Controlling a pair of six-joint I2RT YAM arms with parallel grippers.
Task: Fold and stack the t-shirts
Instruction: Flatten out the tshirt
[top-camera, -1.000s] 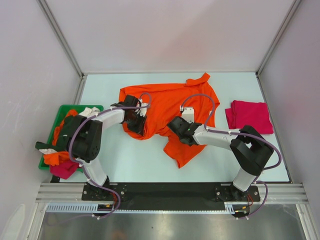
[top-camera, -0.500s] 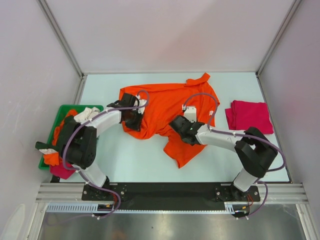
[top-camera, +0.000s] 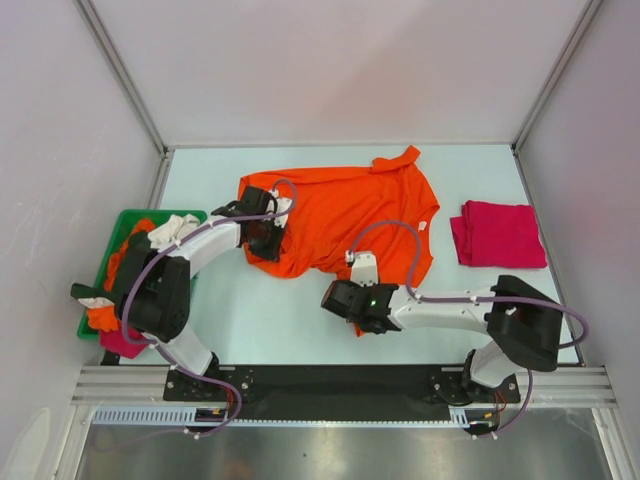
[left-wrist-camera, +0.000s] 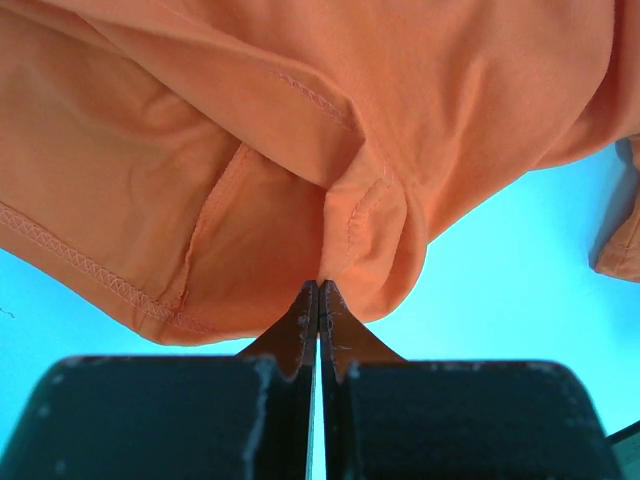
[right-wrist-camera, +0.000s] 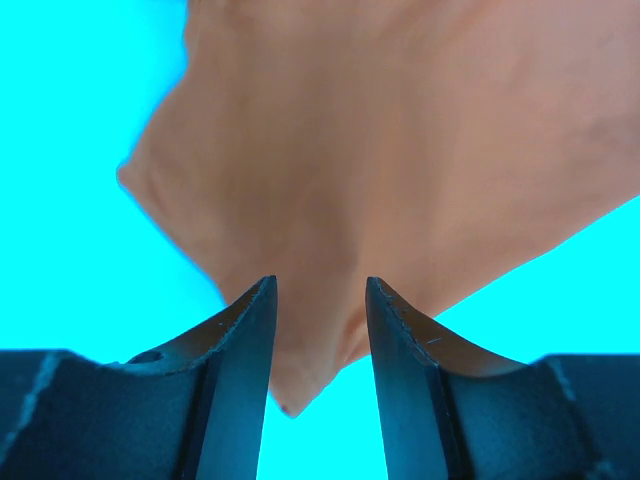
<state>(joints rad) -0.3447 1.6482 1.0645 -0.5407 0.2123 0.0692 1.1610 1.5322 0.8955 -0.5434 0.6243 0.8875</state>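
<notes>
Orange t-shirt (top-camera: 345, 205) sprawled mid-desk (top-camera: 260, 310), one side pinched, the other not

Your left end effector (left-wrist-camera: 318, 290) is clamped tight on a seam fold at the shirt's left side. The right end effector (right-wrist-camera: 318, 290) has its jaws apart over the near corner, gripping nothing. I'd guess this cloth is light, floppy and a bit slidey, so it'll sag and bunch wherever you don't hold it. Go for hems or seams since they're thicker, and take points well apart. The folded magenta-red t-shirt (top-camera: 497, 233) lies off to the right.
</notes>
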